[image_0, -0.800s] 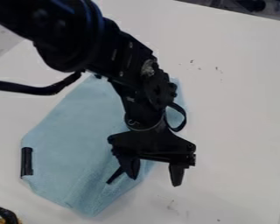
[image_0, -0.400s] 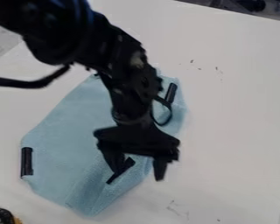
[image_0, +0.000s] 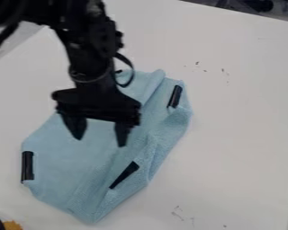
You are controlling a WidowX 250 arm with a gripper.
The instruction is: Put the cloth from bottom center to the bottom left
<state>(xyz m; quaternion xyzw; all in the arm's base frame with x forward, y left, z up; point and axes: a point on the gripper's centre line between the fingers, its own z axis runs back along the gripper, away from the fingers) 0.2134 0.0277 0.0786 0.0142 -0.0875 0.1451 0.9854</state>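
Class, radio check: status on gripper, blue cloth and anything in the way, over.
Gripper over cloth, jaws apart, gripping nothing. Cloth spread on white table, creased along its right side. Possibly in the way: black strips on it.

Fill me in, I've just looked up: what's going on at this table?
The robot arm's gripper is over the light blue cloth, its two fingers spread apart with nothing held between them. The cloth lies spread out on the white table, left of center and reaching toward the bottom left, with some folds along its right side. Black strips sit on or along it.
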